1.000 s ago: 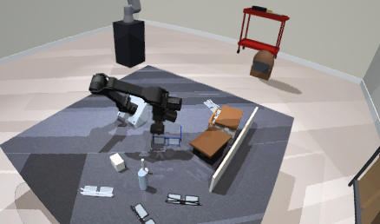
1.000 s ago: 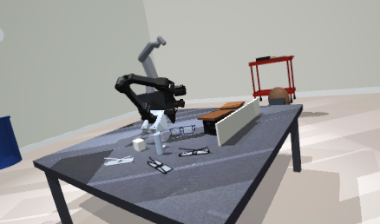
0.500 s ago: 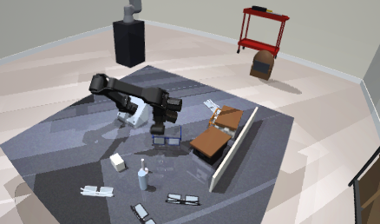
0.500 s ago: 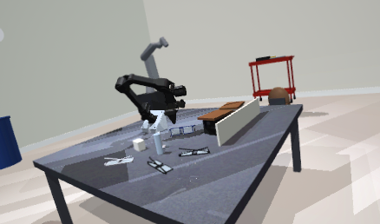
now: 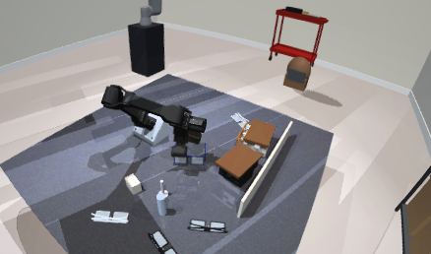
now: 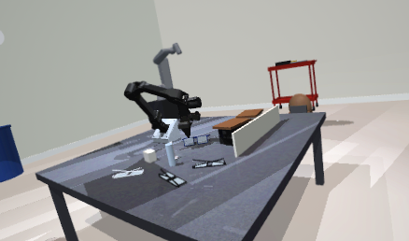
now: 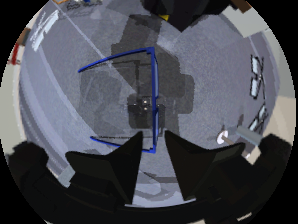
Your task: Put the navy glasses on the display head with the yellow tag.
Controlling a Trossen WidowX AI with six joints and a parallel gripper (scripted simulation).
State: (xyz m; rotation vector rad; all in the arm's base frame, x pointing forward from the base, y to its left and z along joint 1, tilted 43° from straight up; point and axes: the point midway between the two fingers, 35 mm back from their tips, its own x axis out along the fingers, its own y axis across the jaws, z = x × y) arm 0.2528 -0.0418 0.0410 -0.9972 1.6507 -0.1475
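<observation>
The navy glasses (image 5: pixel 198 159) (image 6: pixel 203 139) (image 7: pixel 154 90) stand in front of the arm's base, temples spread and pointing left in the wrist view. My gripper (image 5: pixel 179 154) (image 6: pixel 188 134) (image 7: pixel 153 133) is partly open over one end of their front; that end shows between the fingertips in the wrist view, with no grip seen. A dark form (image 7: pixel 187 14) with a small yellow patch (image 7: pixel 164 18), likely the tagged head, shows at the wrist view's top edge. Two brown boards (image 5: pixel 238 159) (image 5: pixel 260 132) cover dark and pale shapes; the heads' faces are hidden.
A cream upright panel (image 5: pixel 266 168) (image 6: pixel 256 131) stands beside the boards. A bottle (image 5: pixel 162 204) (image 6: pixel 171 155) and a white block (image 5: pixel 133 183) (image 6: pixel 149 156) stand nearer the front. White glasses (image 5: pixel 110 217) and two dark pairs (image 5: pixel 208 225) (image 6: pixel 172 177) lie in front.
</observation>
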